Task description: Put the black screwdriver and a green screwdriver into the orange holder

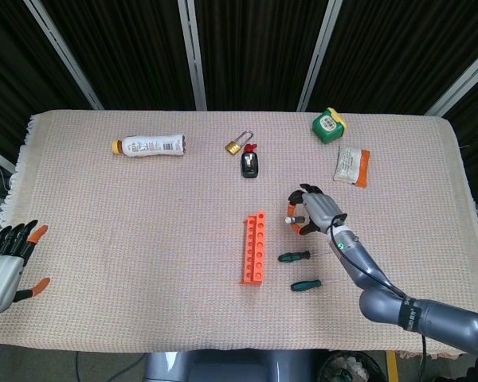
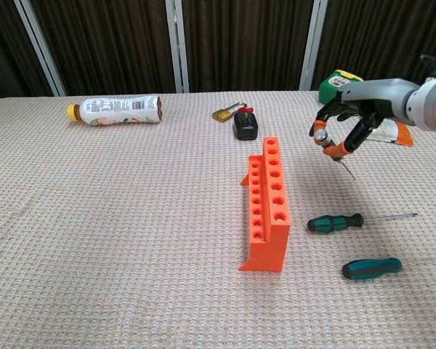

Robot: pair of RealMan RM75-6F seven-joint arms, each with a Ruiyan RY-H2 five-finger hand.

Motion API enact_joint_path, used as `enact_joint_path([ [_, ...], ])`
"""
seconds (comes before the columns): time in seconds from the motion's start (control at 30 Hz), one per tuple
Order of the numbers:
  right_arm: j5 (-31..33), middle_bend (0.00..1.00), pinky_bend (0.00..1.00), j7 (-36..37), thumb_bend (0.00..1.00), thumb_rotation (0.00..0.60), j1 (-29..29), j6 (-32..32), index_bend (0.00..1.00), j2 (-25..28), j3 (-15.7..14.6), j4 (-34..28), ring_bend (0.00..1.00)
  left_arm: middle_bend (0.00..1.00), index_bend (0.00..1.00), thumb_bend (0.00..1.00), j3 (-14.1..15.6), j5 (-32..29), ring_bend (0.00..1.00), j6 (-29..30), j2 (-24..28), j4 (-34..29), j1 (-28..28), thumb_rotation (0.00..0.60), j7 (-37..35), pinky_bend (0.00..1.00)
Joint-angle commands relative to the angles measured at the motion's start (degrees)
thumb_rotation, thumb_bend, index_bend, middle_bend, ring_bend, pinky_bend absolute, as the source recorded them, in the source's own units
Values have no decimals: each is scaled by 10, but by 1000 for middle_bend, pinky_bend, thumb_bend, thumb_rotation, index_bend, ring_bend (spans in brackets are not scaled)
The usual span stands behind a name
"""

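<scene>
My right hand (image 2: 352,116) holds the black screwdriver (image 2: 321,136) off the cloth, to the right of the orange holder's (image 2: 269,207) far end; its thin shaft points down and to the right. In the head view the same hand (image 1: 315,212) hovers right of the holder (image 1: 254,248). Two green screwdrivers lie on the cloth right of the holder: one dark green (image 2: 335,222) (image 1: 295,256), one teal (image 2: 371,268) (image 1: 306,284). My left hand (image 1: 8,267) stays at the table's left edge, fingers spread, holding nothing.
At the back lie a white bottle (image 1: 151,146), a brass padlock (image 1: 237,144), a small black bottle with a red cap, a green tape measure (image 1: 328,124) and a snack packet (image 1: 352,165). A woven cloth (image 1: 127,239) covers the table.
</scene>
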Motion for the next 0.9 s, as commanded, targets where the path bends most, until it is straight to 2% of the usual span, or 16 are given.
enact_joint_path([
  [0.03, -53, 238, 0, 161, 442, 600, -66, -73, 579, 61, 66, -47, 0, 0, 87, 191, 1, 4, 0, -2, 1, -5, -3, 600, 8, 0],
  [0.3, -168, 248, 0, 416, 443, 600, -165, -144, 592, 92, 165, -91, 0, 0, 88, 192, 0, 21, 0, 1, 7, -32, -11, 600, 30, 0],
  [0.43, -238, 248, 0, 499, 442, 600, -196, -153, 592, 94, 191, -108, 0, 0, 88, 192, 1, 22, 0, -2, 10, -40, -13, 600, 31, 0],
  [0.63, -318, 249, 0, 578, 442, 600, -215, -142, 593, 97, 196, -120, 0, 0, 88, 192, 2, 18, 0, -7, 13, -46, -14, 600, 37, 0],
  [0.9, -406, 248, 0, 669, 443, 600, -210, -100, 594, 109, 168, -126, 0, 0, 89, 191, 2, 14, 0, -6, 14, -51, -14, 600, 45, 0],
])
